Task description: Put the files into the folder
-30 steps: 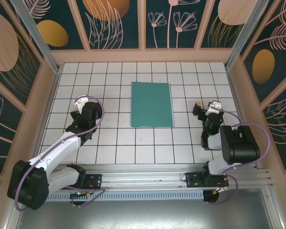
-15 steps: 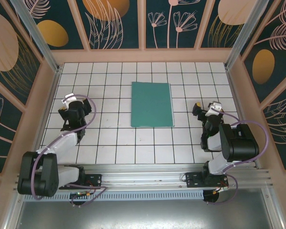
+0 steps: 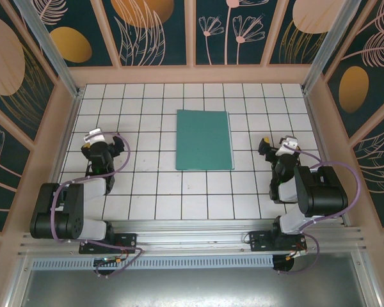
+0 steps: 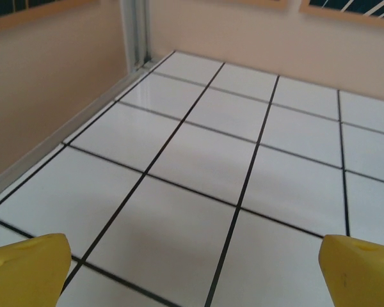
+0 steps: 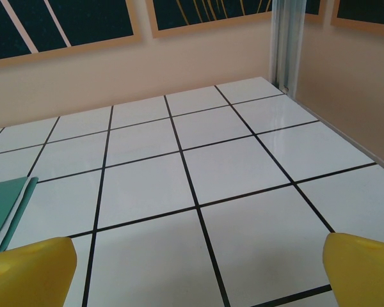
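Left pincer (image 3: 96, 142) pulled back, folder (image 3: 205, 139) unmoved

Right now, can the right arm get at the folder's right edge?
Probably yes: the right gripper sits open to the right of the folder, with bare tiles between them and nothing in the way.

I find nothing to read: no words, labels, brands, numbers or signs. The folder (image 3: 205, 139) shows me a plain teal-green cover. The white tiles (image 3: 147, 192) around it carry only black grid lines. The wall panels (image 3: 153, 32) beyond it carry only drawn leaves, flowers and orange ovals.
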Controlling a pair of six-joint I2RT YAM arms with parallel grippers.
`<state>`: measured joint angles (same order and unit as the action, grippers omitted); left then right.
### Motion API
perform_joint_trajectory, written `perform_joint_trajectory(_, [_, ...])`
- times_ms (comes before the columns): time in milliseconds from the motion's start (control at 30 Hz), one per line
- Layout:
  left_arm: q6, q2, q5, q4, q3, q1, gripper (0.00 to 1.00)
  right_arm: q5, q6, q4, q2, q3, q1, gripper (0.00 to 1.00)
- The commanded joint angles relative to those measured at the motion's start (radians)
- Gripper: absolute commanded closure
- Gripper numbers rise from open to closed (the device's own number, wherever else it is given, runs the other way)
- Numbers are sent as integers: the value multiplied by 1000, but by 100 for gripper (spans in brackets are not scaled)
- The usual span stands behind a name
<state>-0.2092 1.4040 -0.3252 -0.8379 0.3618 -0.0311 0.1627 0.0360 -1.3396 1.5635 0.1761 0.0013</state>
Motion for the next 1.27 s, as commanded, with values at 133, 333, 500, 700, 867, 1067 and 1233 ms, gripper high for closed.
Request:
perform_joint_trajectory(133, [95, 80, 103, -246, -36, 25, 1, 16, 12, -49, 3, 12, -4, 1])
perform_joint_trajectory(333, [70, 109, 43, -627, -231, 25, 1, 15, 12, -50, 2, 13, -4, 1])
perform_joint_trajectory(500, [81, 119, 51, -456, -137, 23, 1, 15, 12, -49, 2, 11, -4, 1])
perform_joint_trajectory(700, [85, 113, 60, -461, -142, 22, 1, 14, 10, -48, 3, 11, -4, 1])
perform_joint_trajectory(867, [86, 109, 68, -474, -152, 21, 1, 14, 10, -47, 2, 11, -4, 1])
perform_joint_trajectory(1067, [87, 109, 68, -474, -150, 22, 1, -24, -1, -29, 4, 22, -5, 1])
perform_joint_trajectory(1233, [87, 110, 68, -474, -150, 22, 1, -23, -28, -59, 4, 8, 13, 1])
